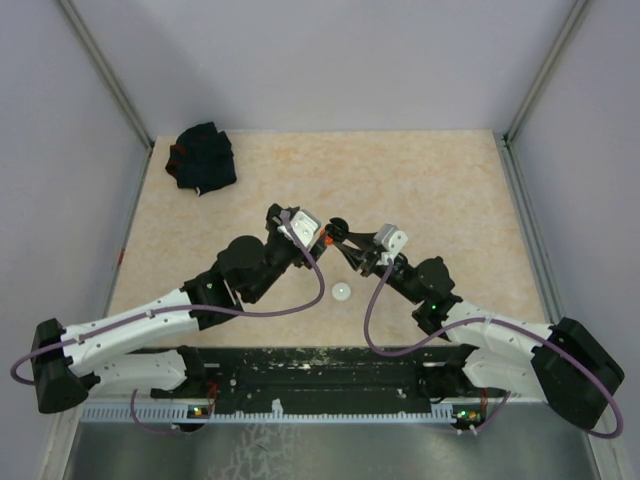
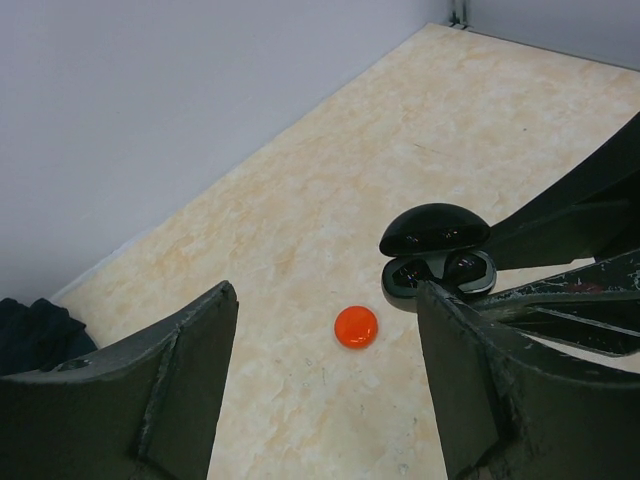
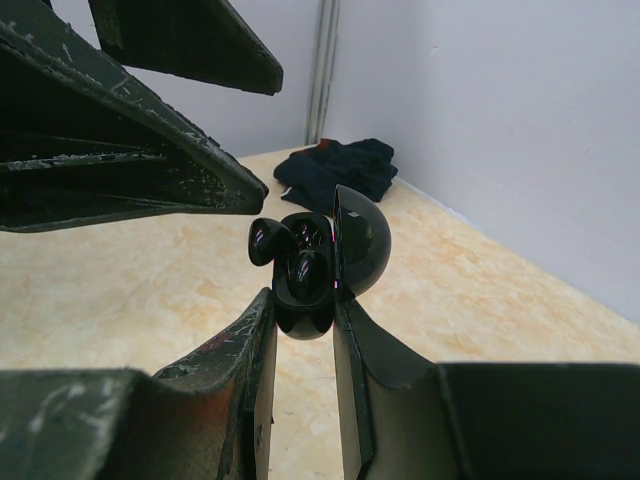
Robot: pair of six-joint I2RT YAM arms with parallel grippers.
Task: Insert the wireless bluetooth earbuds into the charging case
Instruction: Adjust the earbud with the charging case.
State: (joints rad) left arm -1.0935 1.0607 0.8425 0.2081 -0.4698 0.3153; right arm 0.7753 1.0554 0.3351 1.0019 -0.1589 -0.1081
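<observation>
right gripper (image 3: 302, 300) pinched on glossy black charging case (image 3: 306, 316), domed lid up | rounded black earbuds (image 3: 270, 242) in its cavity, one protruding | left gripper (image 2: 328, 295) spread wide, empty | flat orange disc (image 2: 356, 326) on mottled beige table (image 2: 300, 200)

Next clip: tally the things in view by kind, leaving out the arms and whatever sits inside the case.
Discs: 2, one red, one white
Case: 1, lid open, held in the right gripper
Cloth bundle: 1, black
Total: 4
</observation>
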